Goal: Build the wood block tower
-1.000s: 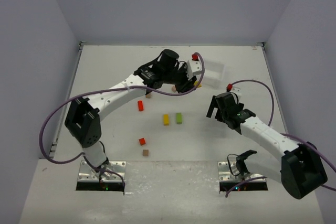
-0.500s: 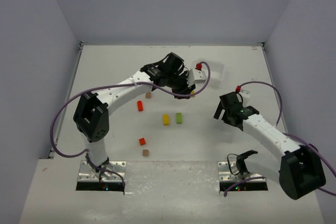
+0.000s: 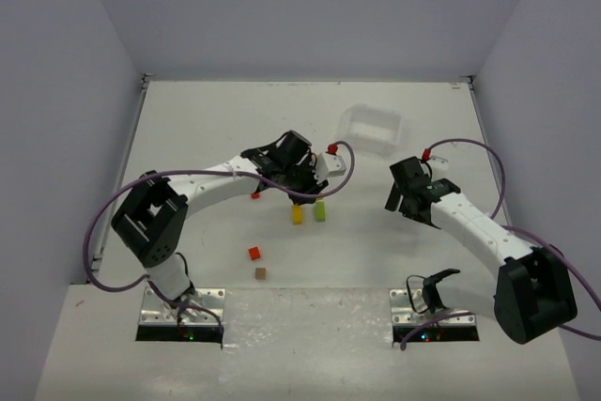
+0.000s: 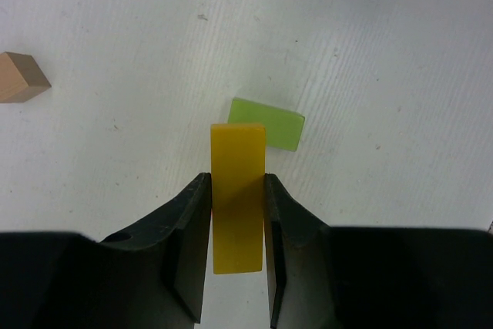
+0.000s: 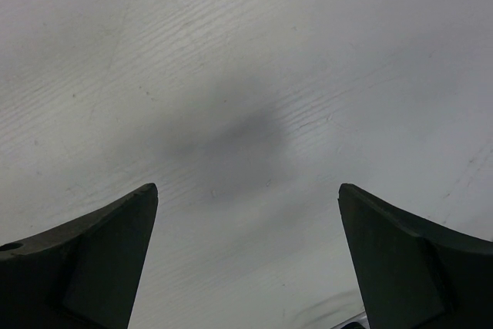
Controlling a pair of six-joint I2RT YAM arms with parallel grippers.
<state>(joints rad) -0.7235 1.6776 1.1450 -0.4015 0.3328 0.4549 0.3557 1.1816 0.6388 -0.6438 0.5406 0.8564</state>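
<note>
**Left gripper over the yellow and green pair, right gripper spread above bare tabletop**

The left gripper (image 3: 308,192) reached toward the middle of the white table (image 3: 207,119). Its fingertips were hidden under its own wrist. Just past its tip, a yellow rectangular wooden block (image 3: 298,214) and a green rectangular wooden block (image 3: 320,210) lay side by side. A red wooden block (image 3: 254,195) showed beside that arm, to the gripper's left. A small orange-red wooden cube (image 3: 254,253) and a plain brown wooden cube (image 3: 260,273) sat well apart from it, nearer the bases. A clear plastic tray (image 3: 369,129) stood beyond both hands. The right gripper (image 3: 400,206) hung to the green block's right, jaws wide.
</note>
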